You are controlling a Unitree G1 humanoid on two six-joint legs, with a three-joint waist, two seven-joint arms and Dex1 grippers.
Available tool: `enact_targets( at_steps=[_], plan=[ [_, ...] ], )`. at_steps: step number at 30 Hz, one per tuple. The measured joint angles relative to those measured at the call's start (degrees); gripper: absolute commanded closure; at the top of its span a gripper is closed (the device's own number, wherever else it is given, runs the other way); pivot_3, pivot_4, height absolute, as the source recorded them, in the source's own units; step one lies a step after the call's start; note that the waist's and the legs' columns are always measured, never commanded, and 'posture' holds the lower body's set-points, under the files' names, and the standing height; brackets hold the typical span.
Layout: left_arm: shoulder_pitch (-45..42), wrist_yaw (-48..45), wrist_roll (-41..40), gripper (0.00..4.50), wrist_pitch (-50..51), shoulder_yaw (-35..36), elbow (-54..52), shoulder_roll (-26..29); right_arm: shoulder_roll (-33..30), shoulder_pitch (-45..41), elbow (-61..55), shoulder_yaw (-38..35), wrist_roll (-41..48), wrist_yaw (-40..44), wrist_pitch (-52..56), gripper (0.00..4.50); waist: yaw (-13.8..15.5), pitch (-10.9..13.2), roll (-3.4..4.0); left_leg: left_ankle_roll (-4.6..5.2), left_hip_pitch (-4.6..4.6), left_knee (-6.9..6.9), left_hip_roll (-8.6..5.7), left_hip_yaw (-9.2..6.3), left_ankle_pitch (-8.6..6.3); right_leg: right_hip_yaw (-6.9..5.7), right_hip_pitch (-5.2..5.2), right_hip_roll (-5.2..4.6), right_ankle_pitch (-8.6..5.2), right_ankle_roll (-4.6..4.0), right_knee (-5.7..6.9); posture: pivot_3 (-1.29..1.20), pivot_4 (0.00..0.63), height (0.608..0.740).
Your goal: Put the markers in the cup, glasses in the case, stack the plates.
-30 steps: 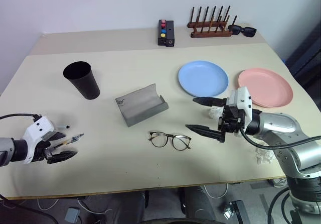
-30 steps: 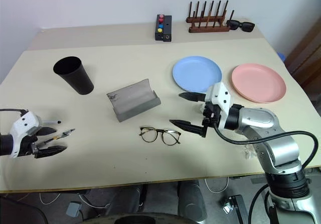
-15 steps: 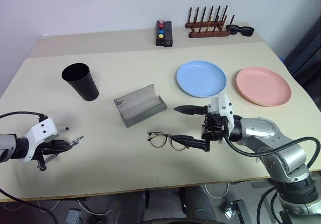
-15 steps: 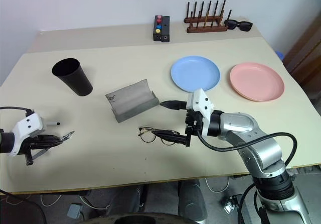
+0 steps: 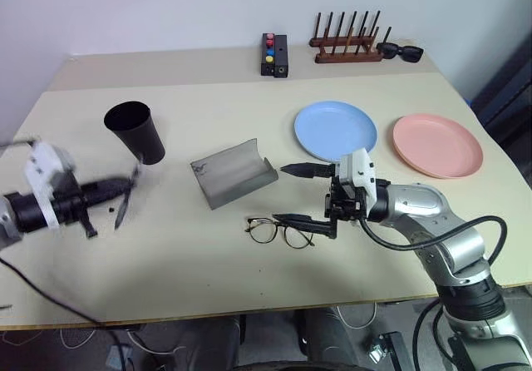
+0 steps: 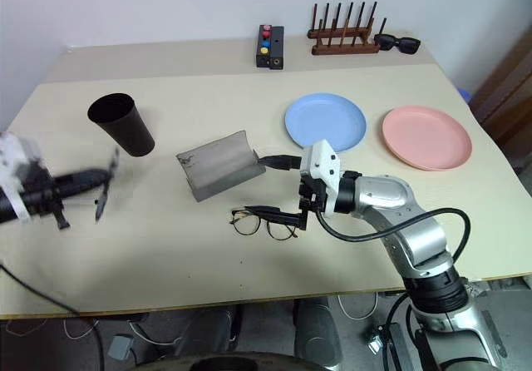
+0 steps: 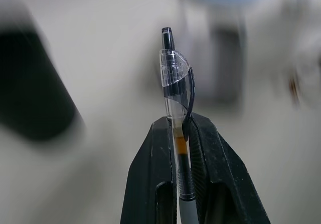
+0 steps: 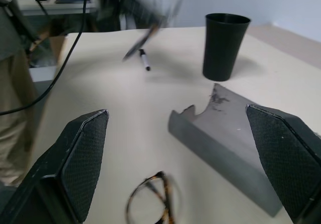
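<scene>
My left gripper (image 7: 179,123) is shut on a clear pen (image 7: 174,78) with a black clip. It hangs blurred above the table, a little in front of the black cup (image 5: 135,131). A white marker (image 8: 144,61) with a black cap lies on the table below it. My right gripper (image 5: 298,195) stands open and points left. Its lower finger hovers at the right lens of the wire-framed glasses (image 5: 280,232), and its upper finger sits near the end of the open grey case (image 5: 233,171). The blue plate (image 5: 335,130) and the pink plate (image 5: 437,144) lie side by side.
Along the back edge stand a wooden peg rack (image 5: 347,42), black sunglasses (image 5: 402,51) and a black box with coloured buttons (image 5: 274,53). The table's front edge (image 5: 249,304) runs some way below the glasses.
The left gripper closed on the pen and lifted it off the table, swinging up and towards the cup. The right gripper moved left to the glasses and stayed open.
</scene>
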Motion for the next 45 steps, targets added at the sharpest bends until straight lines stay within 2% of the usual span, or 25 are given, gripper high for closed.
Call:
enact_targets(
  at_steps=[3,9,13,17,24,31,45],
  plan=[
    [-7.1,6.5,-0.3,4.46,-0.9,1.0,0.2,-2.4,0.8,-0.3,1.6,0.7,-0.9,0.4,-1.5,0.0,-0.1,0.0,0.0,0.0,0.03,-0.02,0.02,0.0,0.0,0.01,0.0,0.09,0.04,-0.03,0.0,0.0,0.15,0.732],
    [-22.1,21.6,9.1,4.46,-8.5,-3.2,6.4,-6.9,2.3,-0.8,4.2,1.2,-1.7,1.4,-4.5,0.0,-0.1,0.0,-0.02,-0.01,0.06,-0.02,0.04,0.02,0.01,0.03,0.01,0.16,0.08,-0.06,-0.01,0.0,0.15,0.732],
    [-25.6,28.9,17.8,4.46,-16.7,-7.6,12.8,-10.3,3.2,-0.8,4.9,1.6,-1.8,1.6,-5.5,0.0,-0.1,0.0,-0.02,-0.01,0.06,-0.03,0.04,0.02,0.01,0.02,0.01,0.16,0.08,-0.06,-0.01,0.0,0.15,0.732],
    [-26.7,34.8,23.2,4.46,-23.6,-8.9,19.9,-14.0,5.1,-0.8,5.0,1.6,-1.7,0.9,-5.8,0.0,-0.2,0.0,-0.03,-0.02,0.05,-0.03,0.04,0.01,0.01,0.03,-0.01,0.17,0.09,-0.06,0.0,0.0,0.15,0.732],
    [-28.9,37.5,25.2,4.46,-32.2,-10.6,30.2,-19.6,10.8,-2.4,5.1,3.0,-2.9,-2.6,-6.7,0.0,0.0,0.0,-0.04,-0.04,0.04,0.01,0.04,0.0,0.02,0.02,-0.01,0.17,0.1,-0.05,0.04,0.0,0.15,0.732],
    [-30.0,37.7,25.6,4.46,-36.3,-12.5,34.7,-22.0,16.9,-4.3,7.7,4.1,-5.1,-6.7,-8.6,0.0,-0.1,0.0,-0.06,-0.04,0.05,-0.02,0.04,0.0,0.02,0.02,-0.03,0.17,0.12,-0.02,0.04,0.0,0.15,0.732],
    [-26.9,40.2,25.7,4.46,-35.5,-12.7,34.1,-24.1,18.2,-4.6,8.0,4.7,-5.2,-7.7,-8.6,0.0,-0.2,0.0,-0.06,-0.04,0.05,-0.01,0.04,-0.01,0.02,0.02,-0.04,0.18,0.12,-0.02,0.06,0.0,0.15,0.732]
  ],
)
